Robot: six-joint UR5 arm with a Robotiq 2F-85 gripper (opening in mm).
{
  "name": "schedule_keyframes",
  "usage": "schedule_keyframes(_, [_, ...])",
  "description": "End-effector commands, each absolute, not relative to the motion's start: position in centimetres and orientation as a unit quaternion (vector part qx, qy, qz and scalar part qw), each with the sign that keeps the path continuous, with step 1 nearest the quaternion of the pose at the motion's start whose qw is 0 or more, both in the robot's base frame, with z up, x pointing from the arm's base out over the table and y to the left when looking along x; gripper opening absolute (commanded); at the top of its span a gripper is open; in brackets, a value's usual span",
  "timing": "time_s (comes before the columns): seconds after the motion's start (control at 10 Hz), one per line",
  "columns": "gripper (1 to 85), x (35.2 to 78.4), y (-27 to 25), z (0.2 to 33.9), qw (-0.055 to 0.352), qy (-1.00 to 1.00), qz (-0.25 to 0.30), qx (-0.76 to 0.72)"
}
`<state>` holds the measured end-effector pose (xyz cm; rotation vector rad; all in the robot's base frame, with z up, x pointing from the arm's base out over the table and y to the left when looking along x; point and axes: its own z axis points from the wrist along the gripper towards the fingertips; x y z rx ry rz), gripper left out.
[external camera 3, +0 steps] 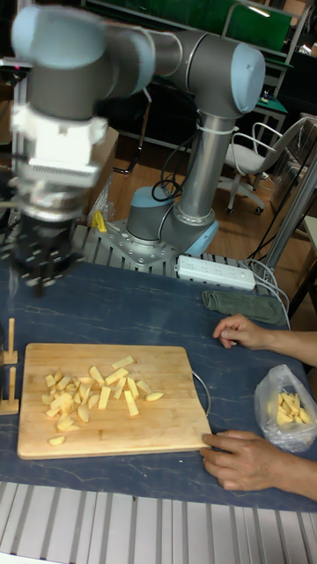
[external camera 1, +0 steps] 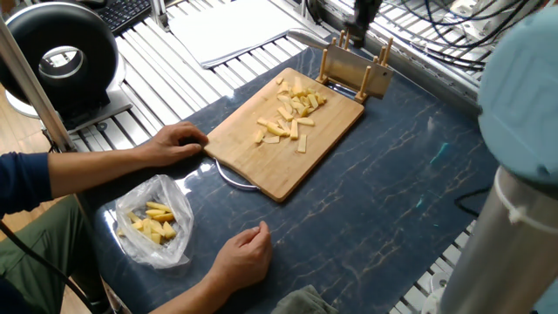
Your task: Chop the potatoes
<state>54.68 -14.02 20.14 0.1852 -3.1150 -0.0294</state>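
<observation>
The gripper is hanging blurred above the wooden rack at the far end of the cutting board; how far its jaws are parted cannot be told, and nothing is showing in its grasp. The potatoes are lying cut in sticks on the board. A person's hand is touching the board's edge.

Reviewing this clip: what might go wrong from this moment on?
1. A person's hand rests against the cutting board edge; a chopping motion nearby might endanger it.
2. The robot's hand hangs near the wooden rack at the board's far end and could knock it.
3. The potatoes lie loose and scattered, so pieces may slide off the board when pressed.
</observation>
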Motion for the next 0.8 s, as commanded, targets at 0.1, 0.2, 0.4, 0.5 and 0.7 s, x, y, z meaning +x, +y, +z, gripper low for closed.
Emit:
schedule_keyframes(0.1, [1.0, 56.3, -7.1, 22.4, -0.029, -0.998, -0.03, -0.048])
schedule_keyframes(0.2, [1.0, 56.7, -6.6, 22.2, -0.038, -0.997, -0.034, -0.057])
schedule_keyframes(0.4, [1.0, 56.7, -5.7, 22.1, -0.038, -0.995, -0.04, -0.083])
schedule_keyframes(0.5, [1.0, 56.5, -6.0, 22.0, -0.035, -0.995, -0.034, -0.083])
schedule_keyframes(0.7, [1.0, 56.8, -6.0, 22.0, -0.038, -0.995, -0.041, -0.08])
